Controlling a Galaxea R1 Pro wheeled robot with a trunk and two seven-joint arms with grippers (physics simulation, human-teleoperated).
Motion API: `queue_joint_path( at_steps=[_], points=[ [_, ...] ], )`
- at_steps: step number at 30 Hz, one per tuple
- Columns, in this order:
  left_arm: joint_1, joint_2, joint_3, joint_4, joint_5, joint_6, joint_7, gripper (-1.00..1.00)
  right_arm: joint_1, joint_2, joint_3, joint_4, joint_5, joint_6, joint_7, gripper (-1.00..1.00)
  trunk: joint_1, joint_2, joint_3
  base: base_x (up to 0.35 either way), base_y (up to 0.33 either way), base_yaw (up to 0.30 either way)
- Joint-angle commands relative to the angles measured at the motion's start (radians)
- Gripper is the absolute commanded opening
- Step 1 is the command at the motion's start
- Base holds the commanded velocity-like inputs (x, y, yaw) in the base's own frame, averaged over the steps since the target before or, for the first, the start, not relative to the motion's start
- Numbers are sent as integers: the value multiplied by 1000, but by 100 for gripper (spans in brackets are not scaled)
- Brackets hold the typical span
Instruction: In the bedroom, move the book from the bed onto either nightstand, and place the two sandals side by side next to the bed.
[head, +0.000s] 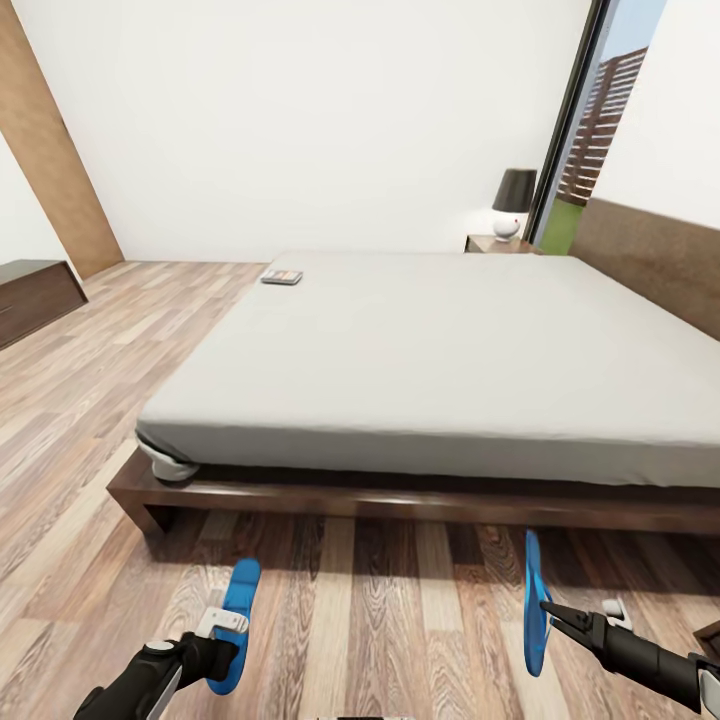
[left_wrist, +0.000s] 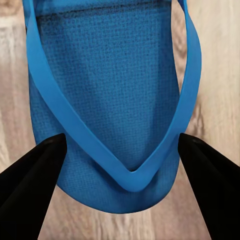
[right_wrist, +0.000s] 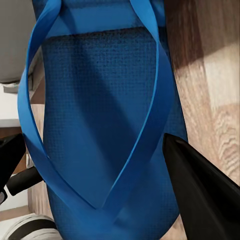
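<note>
The left tool (left_wrist: 120, 150) has its fingers apart on either side of a blue sandal's (left_wrist: 110, 100) toe end, over the floor (head: 330, 620). The right tool (head: 548, 612) is clamped on the other sandal (head: 534, 600), held on edge above the floor. Beyond, the book (head: 282, 277) lies on the bed's (head: 450, 350) far left corner; a nightstand (head: 495, 243) stands behind.
</note>
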Motion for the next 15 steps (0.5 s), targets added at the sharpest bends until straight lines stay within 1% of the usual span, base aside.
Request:
queue_joint_path(
  at_steps=[1,12,15],
  points=[
    [0,-1,6,-2,-8,5,-7,-100,-1,-1,7,0,-11,11,2,-100,4,-8,-4,0,0,0],
    [0,-1,6,-2,-7,5,-8,-100,0,-1,7,0,-11,11,0,-100,46,-85,-39,0,0,0],
    [0,-1,6,-2,-7,5,-6,-100,-1,-1,7,0,-11,11,0,-100,47,-85,-50,0,0,0]
  ],
)
